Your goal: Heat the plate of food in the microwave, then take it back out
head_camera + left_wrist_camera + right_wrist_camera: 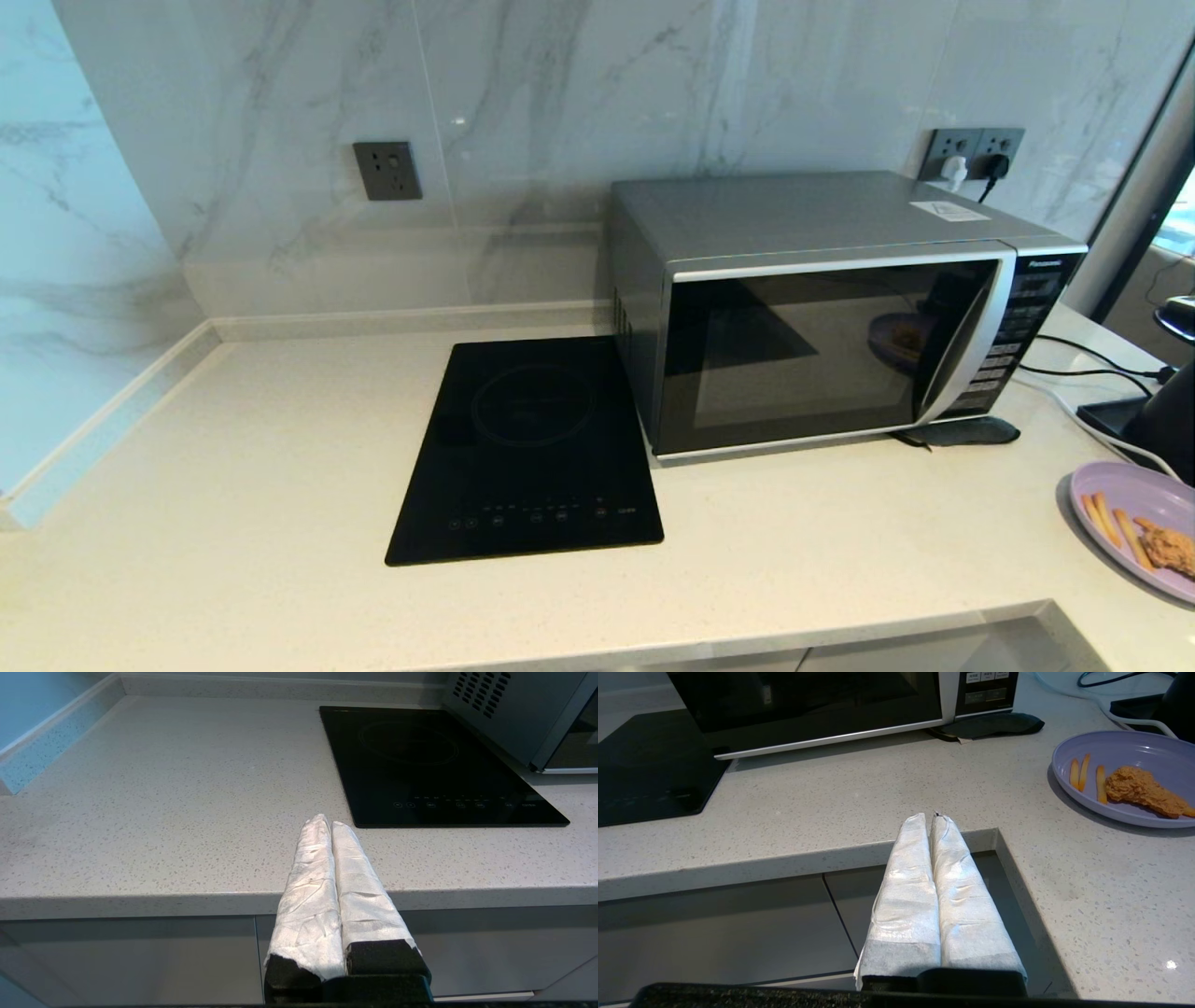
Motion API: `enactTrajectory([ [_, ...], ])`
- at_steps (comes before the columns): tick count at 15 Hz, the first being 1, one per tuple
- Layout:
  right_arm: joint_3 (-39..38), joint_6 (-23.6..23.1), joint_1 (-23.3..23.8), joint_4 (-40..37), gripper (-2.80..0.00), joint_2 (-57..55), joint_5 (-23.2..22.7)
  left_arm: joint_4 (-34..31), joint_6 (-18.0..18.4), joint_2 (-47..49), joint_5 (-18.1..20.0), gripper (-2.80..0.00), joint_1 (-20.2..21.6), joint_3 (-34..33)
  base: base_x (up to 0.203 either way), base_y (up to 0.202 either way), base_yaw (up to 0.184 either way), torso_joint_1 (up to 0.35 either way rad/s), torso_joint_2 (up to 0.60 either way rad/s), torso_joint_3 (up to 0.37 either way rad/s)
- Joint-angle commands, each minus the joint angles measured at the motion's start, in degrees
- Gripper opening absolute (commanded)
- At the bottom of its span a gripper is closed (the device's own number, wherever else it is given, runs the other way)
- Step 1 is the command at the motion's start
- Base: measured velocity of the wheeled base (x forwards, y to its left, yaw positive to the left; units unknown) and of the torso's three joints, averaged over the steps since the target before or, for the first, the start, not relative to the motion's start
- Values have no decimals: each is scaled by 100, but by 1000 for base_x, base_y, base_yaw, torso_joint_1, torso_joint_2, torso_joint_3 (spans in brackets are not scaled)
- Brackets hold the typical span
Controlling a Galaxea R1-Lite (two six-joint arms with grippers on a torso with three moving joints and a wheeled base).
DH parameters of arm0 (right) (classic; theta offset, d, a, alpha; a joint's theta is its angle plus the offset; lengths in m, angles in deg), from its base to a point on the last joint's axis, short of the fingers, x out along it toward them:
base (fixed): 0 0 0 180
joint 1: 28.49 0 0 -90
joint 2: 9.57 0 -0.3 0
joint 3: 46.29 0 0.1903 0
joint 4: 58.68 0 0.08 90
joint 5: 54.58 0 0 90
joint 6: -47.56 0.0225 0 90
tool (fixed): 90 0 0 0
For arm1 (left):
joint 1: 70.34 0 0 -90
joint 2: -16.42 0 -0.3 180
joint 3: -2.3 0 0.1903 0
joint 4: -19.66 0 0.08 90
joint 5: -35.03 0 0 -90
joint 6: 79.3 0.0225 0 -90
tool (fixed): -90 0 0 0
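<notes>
The silver-grey microwave (831,308) stands at the back right of the counter with its dark glass door closed. The lavender plate of food (1141,527) rests on the counter at the far right, holding orange sticks and a brown crumbly piece; the same plate of food (1127,777) shows in the right wrist view. My right gripper (930,816) is shut and empty, hovering off the counter's front edge, short of the plate. My left gripper (327,822) is shut and empty, parked in front of the counter's edge near the cooktop. Neither gripper appears in the head view.
A flat black induction cooktop (527,453) lies left of the microwave. A dark pad (962,431) sits at the microwave's front right corner. Cables (1092,369) and a black appliance (1167,420) crowd the far right behind the plate. Wall sockets (971,154) are behind the microwave.
</notes>
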Motion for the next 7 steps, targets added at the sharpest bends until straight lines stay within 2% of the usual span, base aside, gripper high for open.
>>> enactTrajectory([
  [1,-9,3,0,5,-280,-7,10,2,-5,9,-2,-280,1,0,0,0,0,0,0,0],
  [7,-9,3,0,5,-280,-7,1,2,-5,9,-2,-280,1,0,0,0,0,0,0,0],
])
